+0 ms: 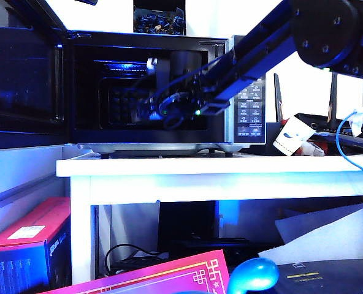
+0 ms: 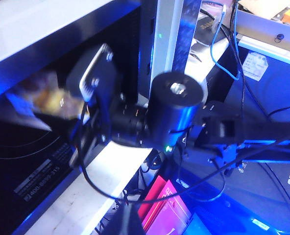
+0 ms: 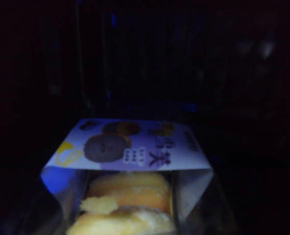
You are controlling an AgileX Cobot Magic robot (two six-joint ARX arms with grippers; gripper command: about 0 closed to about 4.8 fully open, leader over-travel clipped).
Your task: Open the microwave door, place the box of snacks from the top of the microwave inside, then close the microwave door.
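Inside the cavity of the large black microwave with silver trim (image 1: 169,92), which stands on the white table (image 1: 230,166) toward its left end, the right gripper (image 1: 146,105) carries the small clear-whitish plastic box of pale yellow rolls. Its jaws sit partway closed on the box, which juts out ahead of the wrist camera; whether the box already touches the cavity floor or hangs just above it is too dark to tell. The wide glossy black microwave door (image 1: 25,73) stands swung fully open at the left.

The main risk, as I judge it, is the release: if the jaws part while the box is tilted or clear of the floor, it may tip and spill its rolls, or land too near the front lip, where the closing door would strike it. The right arm and its trailing cables fill much of the opening, so pulling out at an angle could snag the frame or drag the box back out. The left gripper is shut and empty; its wrist camera looks on from just off the microwave's front right corner, beside the right arm.

The box is light and thin-walled, with a folded printed paper label (image 3: 128,144) across its top, showing round dark and orange pictures. Beneath the label lie soft pale yellow rolls, loosely packed.
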